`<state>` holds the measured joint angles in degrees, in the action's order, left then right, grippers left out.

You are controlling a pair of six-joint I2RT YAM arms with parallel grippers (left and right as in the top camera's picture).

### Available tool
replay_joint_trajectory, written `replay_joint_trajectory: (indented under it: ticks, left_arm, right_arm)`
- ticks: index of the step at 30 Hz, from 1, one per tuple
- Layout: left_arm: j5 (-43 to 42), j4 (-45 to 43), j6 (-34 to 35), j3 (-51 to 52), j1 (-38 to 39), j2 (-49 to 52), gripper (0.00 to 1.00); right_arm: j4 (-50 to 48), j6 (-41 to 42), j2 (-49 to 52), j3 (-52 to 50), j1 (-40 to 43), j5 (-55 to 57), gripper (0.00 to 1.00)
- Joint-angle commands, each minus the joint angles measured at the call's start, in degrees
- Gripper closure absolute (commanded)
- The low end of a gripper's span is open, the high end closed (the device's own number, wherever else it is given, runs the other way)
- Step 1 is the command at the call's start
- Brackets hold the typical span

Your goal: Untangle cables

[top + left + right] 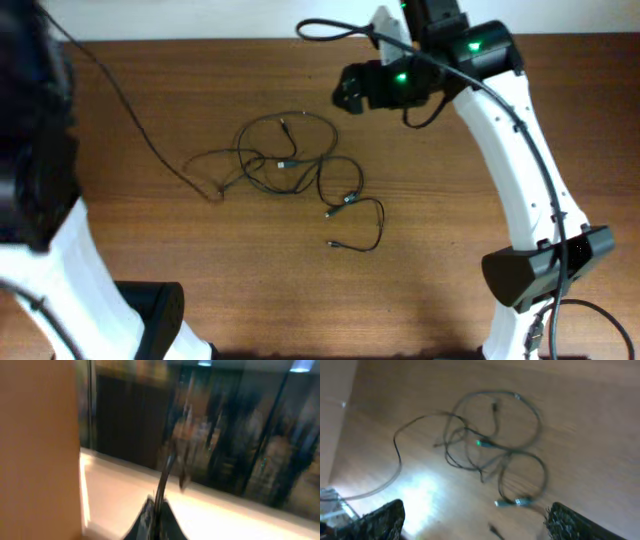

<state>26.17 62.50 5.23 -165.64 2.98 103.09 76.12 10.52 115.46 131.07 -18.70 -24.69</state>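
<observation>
The cables (290, 160) lie in a tangled loop on the middle of the wooden table, with small plug ends (348, 198) at the right. One long strand (120, 100) rises from the tangle to the upper left. My left gripper (157, 510) is shut on this thin black cable (165, 475) and is raised off the table; in the overhead view it is only a dark blur at the left edge. My right gripper (345, 95) hovers behind and to the right of the tangle. It is open and empty (475, 515), with the cables (490, 445) and a silvery plug (512, 503) below it.
The wooden table (450, 220) ends at a pale strip along the far edge. A black arm base (150, 310) stands at the front left. The right arm's base (545, 265) stands at the front right, with its own thick black cable (330, 30) looping near the back edge.
</observation>
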Motion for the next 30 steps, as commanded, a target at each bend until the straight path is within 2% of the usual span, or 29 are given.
replay_joint_trajectory:
  ticks: [1,4,5,8,10,14,18,20,23,26,30]
  left_arm:
    - [2.47,7.67,1.79,7.74,-0.31,0.7,1.0]
    - [6.62,13.51,8.33,14.16,-2.34,1.07,1.0]
    - [8.41,15.74,12.94,18.29,-4.74,1.07,1.0]
    - [7.78,16.2,15.98,24.63,-9.53,1.07,1.0]
    - [3.91,16.26,15.61,28.63,-11.87,1.07,1.0]
    - [-9.92,17.66,10.36,38.73,-13.92,1.07,1.0]
    - [-10.56,14.75,10.54,50.38,-13.92,1.07,1.0]
    - [-14.23,12.74,9.38,55.67,-13.88,1.07,1.0]
    - [-28.17,8.83,-1.2,64.46,-13.86,1.07,1.0]
    - [-38.56,4.96,-8.35,73.59,-13.29,1.07,0.97]
    - [-39.71,-5.95,-10.14,85.99,-11.21,1.07,0.93]
  right_arm:
    - [2.64,0.24,0.22,0.72,3.15,1.42,0.08]
    - [3.8,0.2,0.22,0.72,4.57,1.4,0.07]
    - [4.11,-0.81,0.22,0.72,4.63,1.38,0.07]
    - [4.42,-1.31,0.24,0.72,4.07,1.42,0.07]
    - [4.31,-1.31,0.28,0.72,4.04,1.44,0.07]
    - [4.28,-1.31,0.33,0.72,4.79,1.44,0.07]
    - [4.72,-1.7,0.33,0.72,5.35,1.42,0.07]
    - [4.98,-2.19,0.33,0.72,5.33,1.44,0.07]
    - [5.11,-2.64,0.33,0.72,5.33,1.42,0.07]
    - [5.14,-2.8,0.33,0.72,5.33,1.66,0.07]
    - [5.25,-2.8,0.33,0.72,5.33,2.91,0.07]
